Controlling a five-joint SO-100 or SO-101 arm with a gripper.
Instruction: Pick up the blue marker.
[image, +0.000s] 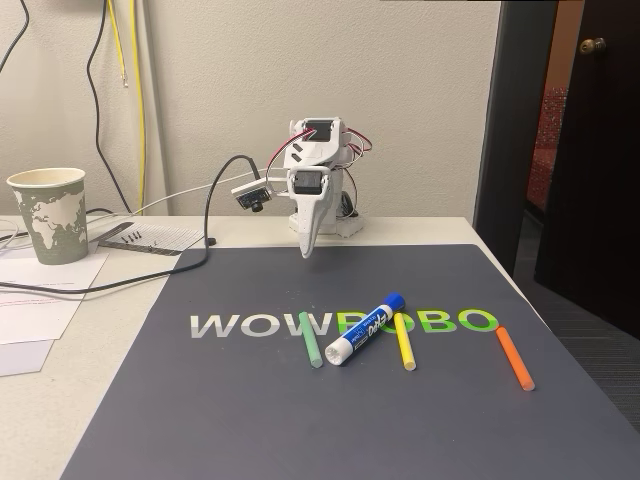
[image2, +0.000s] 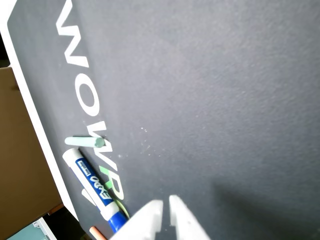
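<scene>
Pincer (image2: 166, 202) nearly closed, empty, above mat (image2: 225, 100), apart from blue marker (image2: 92, 187).

A fixed camera faced me from across the dark grey lettered mat (image: 300, 420); my wrist camera looked down closely at it, both sharing its white-and-green lettering (image2: 82, 95).

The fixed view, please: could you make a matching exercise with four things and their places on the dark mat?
Things:
1. blue marker
2. green stick
3. orange stick
4. gripper

Places, in the fixed view:
A. farthest right on the mat
B. above the mat's far edge, away from the sticks
C. just left of the marker
D. between the green stick and the yellow stick

Pairs: 1-D, 2-C, 3-A, 4-B
</scene>
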